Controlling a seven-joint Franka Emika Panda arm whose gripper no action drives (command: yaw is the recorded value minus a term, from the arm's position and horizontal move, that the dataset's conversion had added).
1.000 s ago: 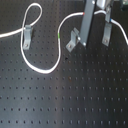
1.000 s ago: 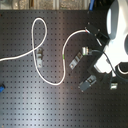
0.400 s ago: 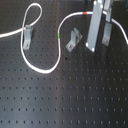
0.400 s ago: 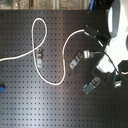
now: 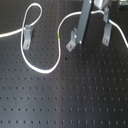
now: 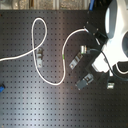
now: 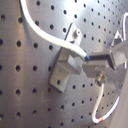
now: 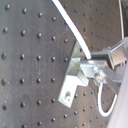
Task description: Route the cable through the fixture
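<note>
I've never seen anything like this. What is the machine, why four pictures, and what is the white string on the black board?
It is one robot arm with a gripper, a two-fingered metal hand. Two cameras stand off the arm and show the whole scene; two ride on the gripper, so their pictures are close-ups. The surface is a black metal board dotted with screw holes. On it lies a long thin white cable in loops, with a small green mark. Small grey metal clip fixtures are bolted to the board: one sits at the loop towards the second exterior view's left, another near the arm. In both wrist views, the gripper holds the cable right beside a fixture.
</note>
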